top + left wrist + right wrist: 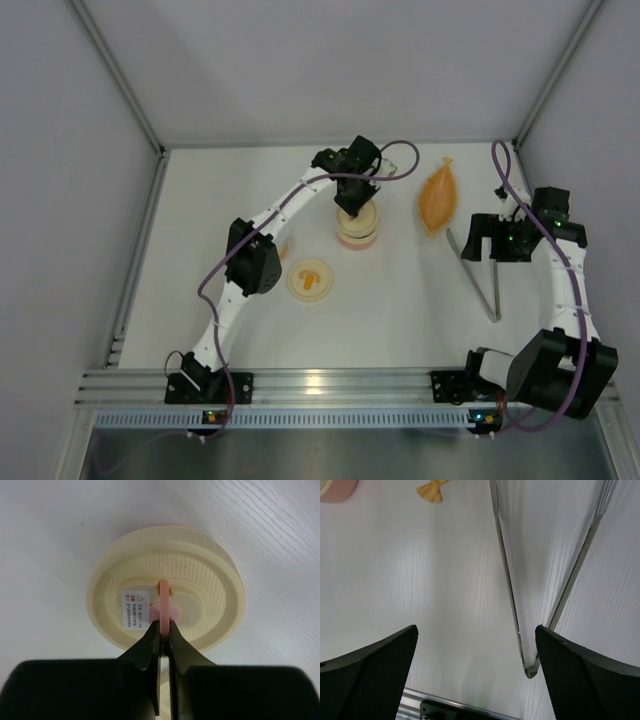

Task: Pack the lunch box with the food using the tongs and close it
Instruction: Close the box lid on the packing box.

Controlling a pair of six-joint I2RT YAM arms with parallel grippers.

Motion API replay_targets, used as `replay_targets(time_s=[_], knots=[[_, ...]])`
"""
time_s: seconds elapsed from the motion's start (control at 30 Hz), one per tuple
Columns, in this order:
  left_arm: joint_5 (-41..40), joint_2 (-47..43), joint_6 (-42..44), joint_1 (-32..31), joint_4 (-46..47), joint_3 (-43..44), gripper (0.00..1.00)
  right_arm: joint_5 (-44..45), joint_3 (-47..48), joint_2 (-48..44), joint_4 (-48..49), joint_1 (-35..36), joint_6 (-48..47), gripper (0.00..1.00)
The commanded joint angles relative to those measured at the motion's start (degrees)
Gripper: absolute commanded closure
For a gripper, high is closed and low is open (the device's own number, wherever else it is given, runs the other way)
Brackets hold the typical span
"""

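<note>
The round cream lunch box (357, 232) stands at the table's middle back, its ribbed lid (200, 570) on top. My left gripper (163, 626) reaches down from above it (352, 205) and is shut on the lid's thin pink handle (163, 600). The silver tongs (478, 280) lie on the table at the right, their joined end (531, 672) toward the near edge. My right gripper (475, 630) hovers open over the tongs (490, 240), nothing between its fingers. The joined end lies close to its right finger. I cannot make out the food.
An orange leaf-shaped dish (438, 197) lies at the back, between the lunch box and the tongs; its stem end (430, 492) shows in the right wrist view. A round cream disc (309, 279) with an orange mark rests left of centre. Aluminium rails run along the near edge.
</note>
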Motion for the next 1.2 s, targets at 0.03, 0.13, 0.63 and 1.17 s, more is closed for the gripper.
replay_targets(time_s=[0.03,0.13,0.63,1.17], knots=[[0.97,1.35,-0.52,-0.53,1.59,2.7,0.98,-0.42,-0.18,-0.26,1.58,0.82,-0.48,0.01],[0.97,1.7,-0.69,-0.62,1.5,2.7,0.98,-0.51,-0.27,-0.09,1.58,0.82,-0.48,0.01],[1.23,3.38,-1.22,-0.62,-0.17,2.44,0.96,-0.51,-0.97,-0.17,1.84,0.82,-0.57,0.01],[-6.68,-8.57,0.27,-0.79,1.51,-3.45,1.0,-0.59,-1.06,-0.79,1.58,0.82,-0.57,0.01]])
